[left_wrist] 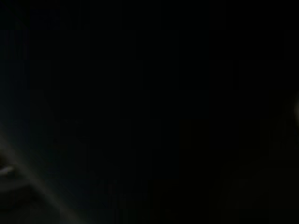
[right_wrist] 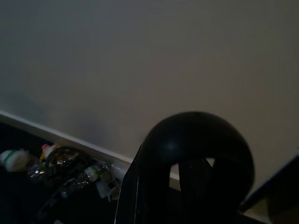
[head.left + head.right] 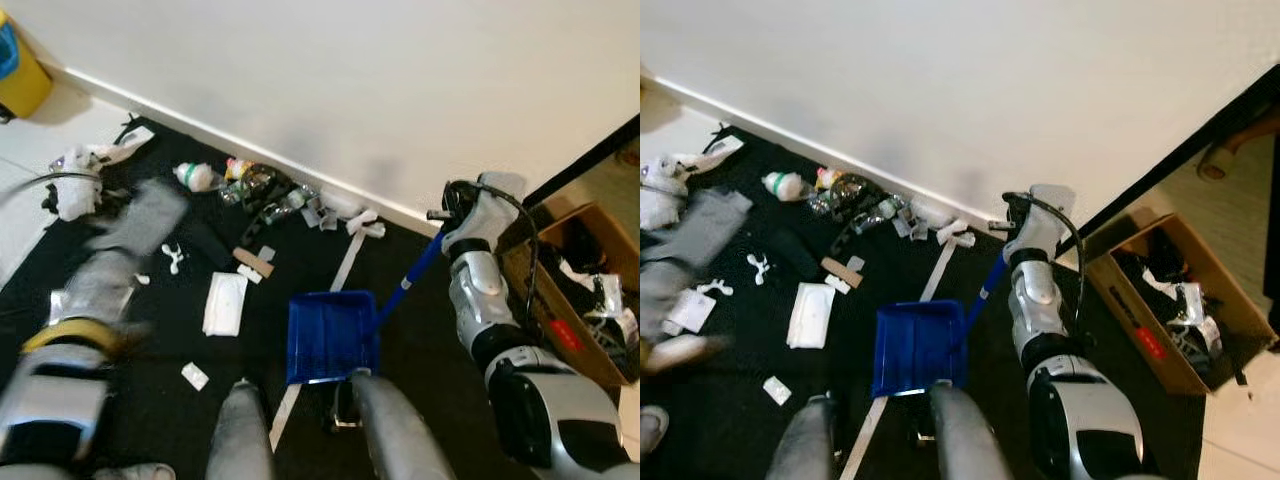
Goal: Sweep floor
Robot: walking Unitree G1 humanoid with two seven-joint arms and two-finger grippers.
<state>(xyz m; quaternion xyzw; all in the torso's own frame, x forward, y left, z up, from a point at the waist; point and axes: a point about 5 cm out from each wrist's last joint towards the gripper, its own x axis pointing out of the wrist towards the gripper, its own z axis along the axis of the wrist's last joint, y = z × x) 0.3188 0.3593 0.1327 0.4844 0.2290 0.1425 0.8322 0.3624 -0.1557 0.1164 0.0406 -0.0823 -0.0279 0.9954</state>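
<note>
- I've got the blue dustpan [image 3: 333,336] flat on the black floor mat [image 3: 420,330], near the middle, just ahead of my legs, its open mouth toward me.
- Its blue handle [image 3: 413,275] slants up and to the right, ending at my right gripper [image 3: 452,205]; the wrist sits over that end, and I cannot tell whether the fingers are clamped on it or spread.
- In the right wrist view a black rounded housing [image 2: 198,154] blocks the fingers, with the wall behind.
- My left arm [image 3: 95,300] reaches over the mat's left side, blurred; its gripper [image 3: 150,212] is too smeared to read, so I cannot tell its state. Left wrist view is nearly black.
- Litter lies along the white baseboard [image 3: 300,170] on the far side: a crushed plastic bottle [image 3: 197,177], dark wrappers [image 3: 255,190], paper scraps [image 3: 345,215].
- A white folded tissue [image 3: 224,303] lies left of the dustpan.
- An open cardboard box [image 3: 585,290] of rubbish stands far right.
- A yellow bin [image 3: 22,72] sits at far left.
</note>
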